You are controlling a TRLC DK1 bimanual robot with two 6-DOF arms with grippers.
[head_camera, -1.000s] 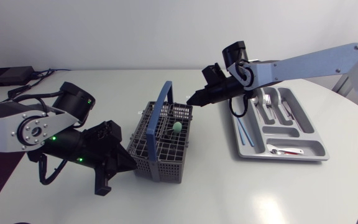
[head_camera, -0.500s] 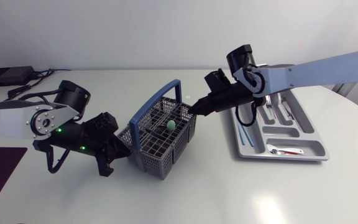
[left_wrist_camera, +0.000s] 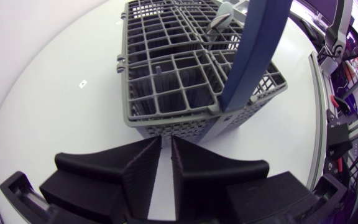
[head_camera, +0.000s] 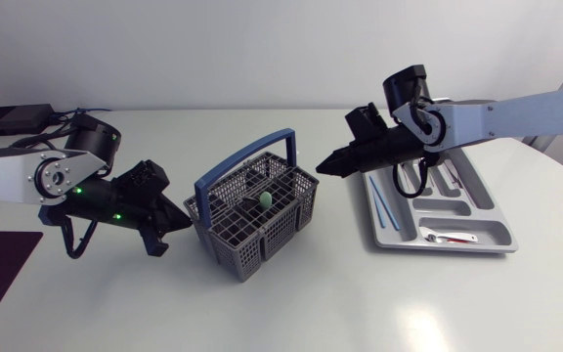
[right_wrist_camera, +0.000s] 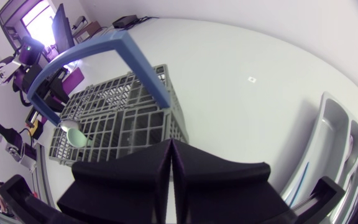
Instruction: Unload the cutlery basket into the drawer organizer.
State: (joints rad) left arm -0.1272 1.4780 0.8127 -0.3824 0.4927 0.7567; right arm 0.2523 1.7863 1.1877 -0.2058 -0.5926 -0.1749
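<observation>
Now, your left gripper (head_camera: 185,226) and right gripper (head_camera: 323,166) (both pinched near-closed, empty) flank the cutlery basket (head_camera: 262,240), so a nudge could tip it.

The table (head_camera: 360,303) is viewed from a fixed camera set high and well back, looking down; the basket (head_camera: 252,210) is seen near the middle of the frame and the tray (head_camera: 438,244) at the right. The left wrist camera is carried just behind the left gripper (left_wrist_camera: 166,140) and pointed low across the tabletop, with the basket close ahead; the right wrist camera is held higher behind the right gripper (right_wrist_camera: 171,144), and the same basket is seen from its opposite side, with the tray beside the gripper; the basket is shared by all three views.
</observation>
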